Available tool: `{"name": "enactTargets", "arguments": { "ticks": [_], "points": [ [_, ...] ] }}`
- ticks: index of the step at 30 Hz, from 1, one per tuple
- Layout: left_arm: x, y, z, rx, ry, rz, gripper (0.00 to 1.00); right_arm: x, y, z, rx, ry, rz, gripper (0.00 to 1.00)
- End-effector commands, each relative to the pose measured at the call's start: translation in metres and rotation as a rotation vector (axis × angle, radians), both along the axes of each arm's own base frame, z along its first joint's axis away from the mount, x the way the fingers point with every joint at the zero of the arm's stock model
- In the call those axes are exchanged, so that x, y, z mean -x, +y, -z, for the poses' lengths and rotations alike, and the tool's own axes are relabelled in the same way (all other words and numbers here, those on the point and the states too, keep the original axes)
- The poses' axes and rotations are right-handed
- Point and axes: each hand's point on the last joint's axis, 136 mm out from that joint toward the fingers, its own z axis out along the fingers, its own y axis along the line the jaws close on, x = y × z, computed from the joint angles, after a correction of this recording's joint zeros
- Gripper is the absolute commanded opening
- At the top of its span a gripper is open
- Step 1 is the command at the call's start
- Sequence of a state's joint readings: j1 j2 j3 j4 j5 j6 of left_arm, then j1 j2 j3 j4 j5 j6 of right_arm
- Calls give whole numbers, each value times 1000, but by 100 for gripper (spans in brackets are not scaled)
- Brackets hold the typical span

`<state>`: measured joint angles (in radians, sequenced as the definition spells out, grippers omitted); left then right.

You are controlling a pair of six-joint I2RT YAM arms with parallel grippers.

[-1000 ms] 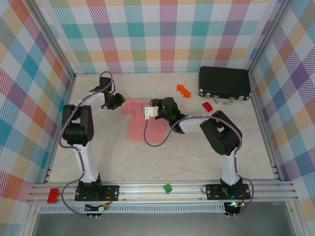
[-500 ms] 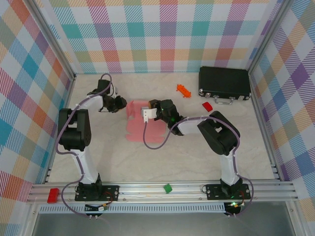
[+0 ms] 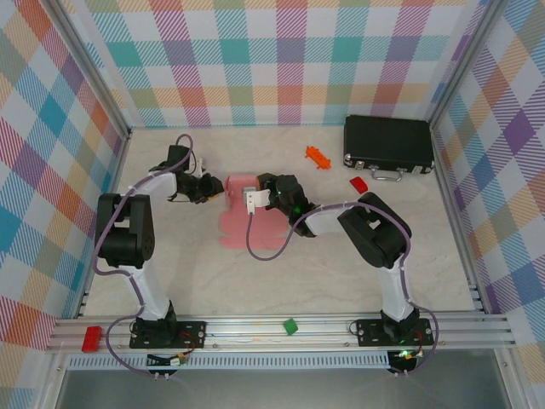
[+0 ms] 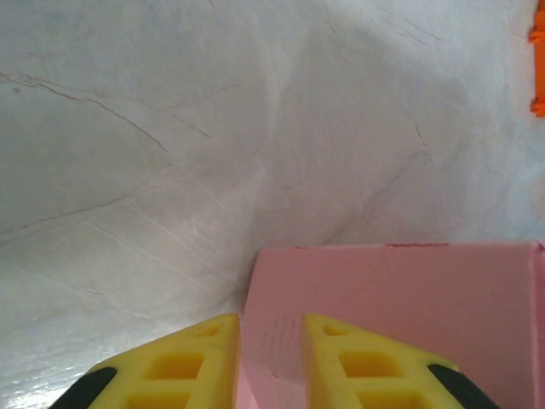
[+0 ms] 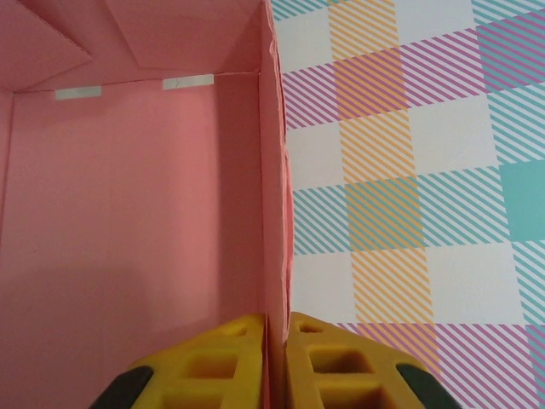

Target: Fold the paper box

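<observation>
The pink paper box (image 3: 243, 226) lies partly folded mid-table. My right gripper (image 3: 255, 196) is at its far edge. In the right wrist view the right gripper (image 5: 277, 322) is shut on an upright side wall of the box (image 5: 128, 213), whose pink inside fills the left. My left gripper (image 3: 207, 189) is at the box's far-left corner. In the left wrist view the left gripper (image 4: 272, 328) has its yellow fingers (image 4: 200, 362) a narrow gap apart. A pink flap of the box (image 4: 409, 307) runs into that gap, and neither finger visibly presses on it.
A black hard case (image 3: 388, 145) stands at the back right, with an orange piece (image 3: 318, 157) and a red piece (image 3: 358, 183) near it. A green block (image 3: 290, 325) and a red block (image 3: 90, 338) sit on the front rail. Plaid walls enclose three sides.
My left gripper has moved right to the box's corner and its jaws have narrowed. The right gripper has stayed in place with the box wall in it.
</observation>
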<state>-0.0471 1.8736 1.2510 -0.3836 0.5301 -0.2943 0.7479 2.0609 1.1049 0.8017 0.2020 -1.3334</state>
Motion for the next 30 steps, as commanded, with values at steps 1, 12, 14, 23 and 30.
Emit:
{"name": "enactTargets", "arguments": {
  "ticks": [1,12,14,23,30],
  "points": [
    [5,-7,-20,40,-51,41,25,3,5,6,7,-19,-6,14],
    [22,-15,-14,54,-48,93,26,3,6,8,7,-19,-3,15],
    [25,-19,-11,50,-48,115,27,3,6,8,10,-21,-3,15],
    [20,-35,-15,43,-160,179,32,3,7,6,11,-35,1,15],
    [19,-40,-18,52,-263,213,33,5,7,7,19,-36,-2,15]
  ]
}}
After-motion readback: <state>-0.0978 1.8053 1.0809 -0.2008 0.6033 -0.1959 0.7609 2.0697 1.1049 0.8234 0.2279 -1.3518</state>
